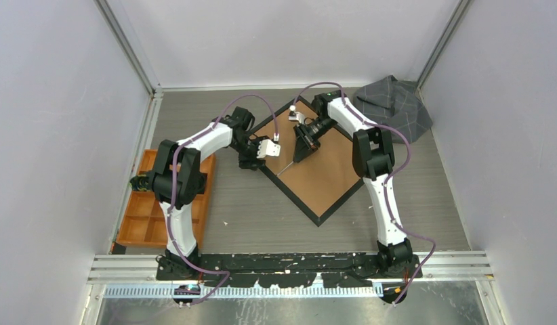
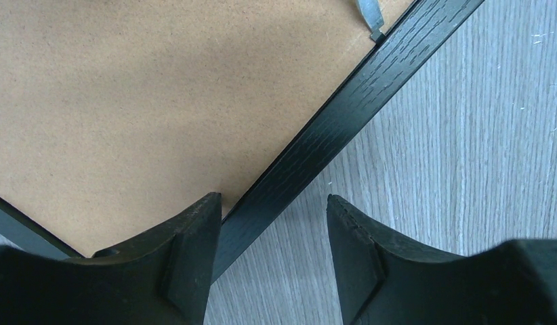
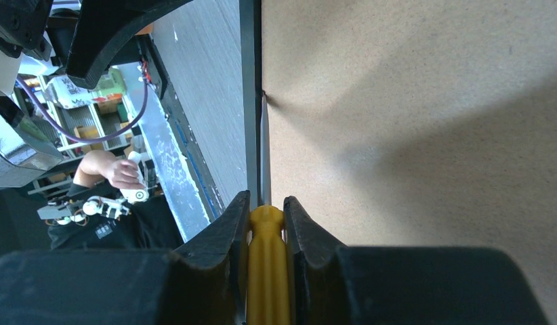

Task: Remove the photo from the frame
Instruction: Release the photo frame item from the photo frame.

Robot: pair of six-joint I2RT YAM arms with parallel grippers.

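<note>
The frame [image 1: 310,210] lies face down on the table, turned like a diamond, its brown backing board [image 1: 323,169] up. The photo is hidden under the board. My left gripper [image 1: 252,162] is open at the frame's left corner; in the left wrist view [image 2: 272,203] its jaws straddle the black border [image 2: 343,115], one finger over the board [image 2: 127,101]. A metal tab [image 2: 369,17] sits at the border. My right gripper [image 1: 304,150] is shut on a yellow-handled tool [image 3: 265,271]; its thin metal shaft [image 3: 264,156] slants down across the board to the seam between border [image 3: 249,81] and board.
An orange compartment tray [image 1: 143,217] sits at the table's left, beside the left arm. A crumpled grey cloth [image 1: 394,105] lies at the back right corner. Walls close in on three sides. A person's hand [image 3: 116,172] shows beyond the table's edge.
</note>
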